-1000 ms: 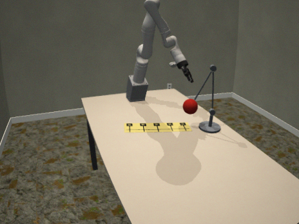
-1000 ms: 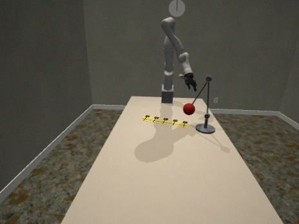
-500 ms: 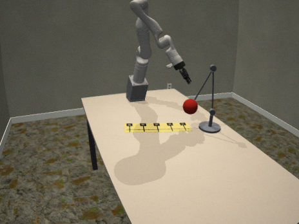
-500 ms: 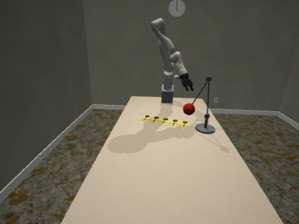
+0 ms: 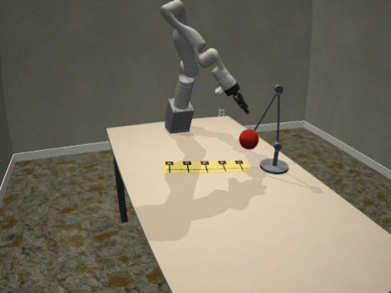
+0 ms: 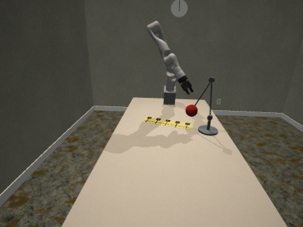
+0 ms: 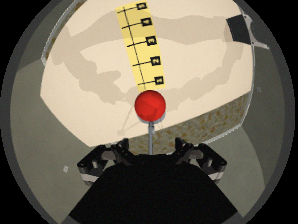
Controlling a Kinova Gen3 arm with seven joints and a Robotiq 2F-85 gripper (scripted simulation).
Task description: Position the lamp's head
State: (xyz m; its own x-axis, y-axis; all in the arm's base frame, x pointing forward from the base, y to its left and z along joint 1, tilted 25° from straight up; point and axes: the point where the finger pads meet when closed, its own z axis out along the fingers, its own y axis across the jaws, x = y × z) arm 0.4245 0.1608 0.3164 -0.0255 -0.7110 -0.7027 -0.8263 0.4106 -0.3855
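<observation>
The lamp has a round grey base (image 5: 274,166) (image 6: 207,130), an upright grey post up to a top joint (image 5: 278,88) (image 6: 211,79), and a thin arm sloping down to a red ball head (image 5: 249,139) (image 6: 191,110) (image 7: 149,106). The head hangs above the bench, close to the near end of the yellow strip (image 5: 206,167) (image 6: 167,122) (image 7: 140,46), which bears a long line with several numbered marks. My gripper (image 5: 244,108) (image 6: 189,89) (image 7: 151,143) is open and empty. It hangs in the air above and behind the head, not touching the lamp.
The long beige bench (image 5: 253,236) (image 6: 170,182) carries the arm's grey pedestal (image 5: 179,115) (image 6: 169,97) at its far end. Dark walls and a patterned floor surround the bench.
</observation>
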